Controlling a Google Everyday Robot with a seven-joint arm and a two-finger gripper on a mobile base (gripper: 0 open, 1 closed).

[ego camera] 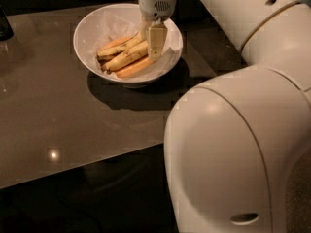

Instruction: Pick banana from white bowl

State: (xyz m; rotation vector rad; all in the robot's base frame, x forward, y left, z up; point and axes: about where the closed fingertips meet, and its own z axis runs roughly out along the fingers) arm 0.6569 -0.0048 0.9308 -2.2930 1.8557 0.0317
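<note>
The white bowl [92, 21] stands on the brown table at the top centre. The banana [125, 58], thick and dull yellow with brown speckles, lies in it slantwise. A thinner, paler banana [112, 48] lies behind it and an orange-pink piece [133, 70] in front. My gripper [151, 37] reaches straight down into the bowl's right half and sits at the banana's right end, hiding that end. The banana rests on the other pieces in the bowl.
The glossy brown table [48, 110] runs left and forward to an edge near the bottom. A dark object [5, 25] stands at the far left edge. My large white arm [233, 144] fills the right side and hides the table there.
</note>
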